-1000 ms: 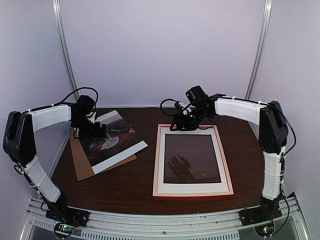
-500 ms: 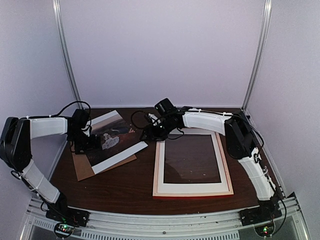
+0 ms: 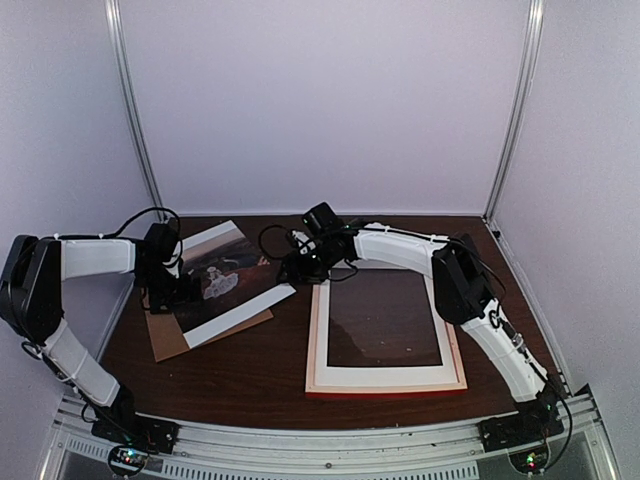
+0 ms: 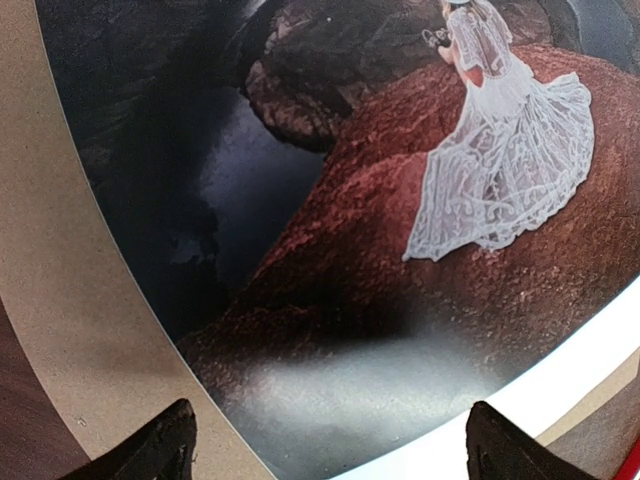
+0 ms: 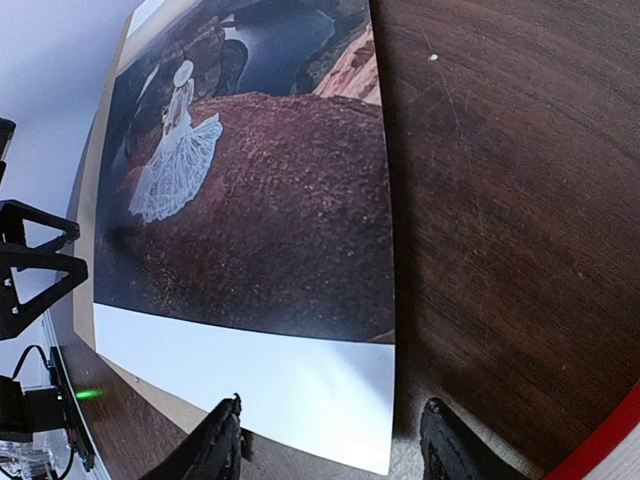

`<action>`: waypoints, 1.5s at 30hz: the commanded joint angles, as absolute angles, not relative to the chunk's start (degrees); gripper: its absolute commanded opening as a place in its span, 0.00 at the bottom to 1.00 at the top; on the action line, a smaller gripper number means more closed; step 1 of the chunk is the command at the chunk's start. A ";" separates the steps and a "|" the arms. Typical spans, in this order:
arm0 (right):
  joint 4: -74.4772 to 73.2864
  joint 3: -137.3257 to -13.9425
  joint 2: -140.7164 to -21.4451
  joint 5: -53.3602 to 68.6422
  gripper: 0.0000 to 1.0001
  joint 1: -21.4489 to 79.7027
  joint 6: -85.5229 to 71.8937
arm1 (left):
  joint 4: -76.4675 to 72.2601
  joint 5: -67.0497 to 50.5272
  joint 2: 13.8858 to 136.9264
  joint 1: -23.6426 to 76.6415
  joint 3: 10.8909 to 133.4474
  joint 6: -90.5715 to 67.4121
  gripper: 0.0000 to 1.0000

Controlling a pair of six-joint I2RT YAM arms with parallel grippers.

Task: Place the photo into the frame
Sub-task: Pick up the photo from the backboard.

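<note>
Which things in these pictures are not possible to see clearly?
- Top view: the left tool's fingertips, hidden under the tool's own body.
- Left wrist view: the photo's upper part, cut off by the picture edge.
- Right wrist view: the frame, only a red sliver at the corner.

- The view is filled by the photo [image 4: 330, 250], a white-dressed figure [image 4: 500, 170] at upper right.
- A tan board [image 4: 70, 280] is seen at left.
- The pincer [image 4: 325, 450] is spread wide over the photo.
</note>
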State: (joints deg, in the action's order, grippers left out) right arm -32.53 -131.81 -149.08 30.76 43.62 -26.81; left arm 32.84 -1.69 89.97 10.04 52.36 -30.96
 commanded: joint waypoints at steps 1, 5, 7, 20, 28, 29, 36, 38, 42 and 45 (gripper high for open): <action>-34.02 -134.92 -151.67 28.44 0.60 44.48 -26.81 | 30.64 -1.23 89.09 9.67 51.56 -31.81 0.94; -35.58 -136.99 -153.12 28.57 0.59 44.81 -26.85 | 30.20 -1.30 89.27 9.67 51.00 -32.10 0.94; -36.08 -137.23 -153.16 28.17 0.58 44.87 -26.89 | 29.96 -1.47 89.42 9.67 50.74 -32.32 0.94; -37.00 -138.44 -154.07 33.26 0.49 45.00 -30.62 | 28.59 -2.88 89.79 9.67 49.93 -32.28 0.93; -32.35 -135.01 -153.18 36.67 0.40 44.44 -36.18 | 26.55 -4.74 90.47 9.67 48.55 -32.25 0.91; -30.76 -133.95 -152.77 37.40 0.38 44.16 -37.31 | 26.35 -4.94 90.52 9.67 48.28 -32.26 0.91; -25.70 -130.93 -151.65 39.80 0.27 43.78 -41.35 | 25.72 -5.65 90.49 9.67 47.42 -32.25 0.90; -24.83 -130.51 -151.51 40.35 0.22 43.73 -42.06 | 25.51 -5.90 90.47 9.67 47.19 -32.23 0.90; -23.35 -129.47 -150.56 41.03 0.10 43.51 -42.90 | 25.22 -6.13 89.66 9.67 46.99 -31.98 0.89; -22.50 -128.33 -149.23 41.53 0.02 43.22 -43.36 | 24.72 -6.54 88.38 9.80 47.10 -30.71 0.89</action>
State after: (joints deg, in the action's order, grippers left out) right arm -25.23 -129.91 -152.59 39.86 43.57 -42.00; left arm 26.55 -5.02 89.97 10.04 48.01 -31.86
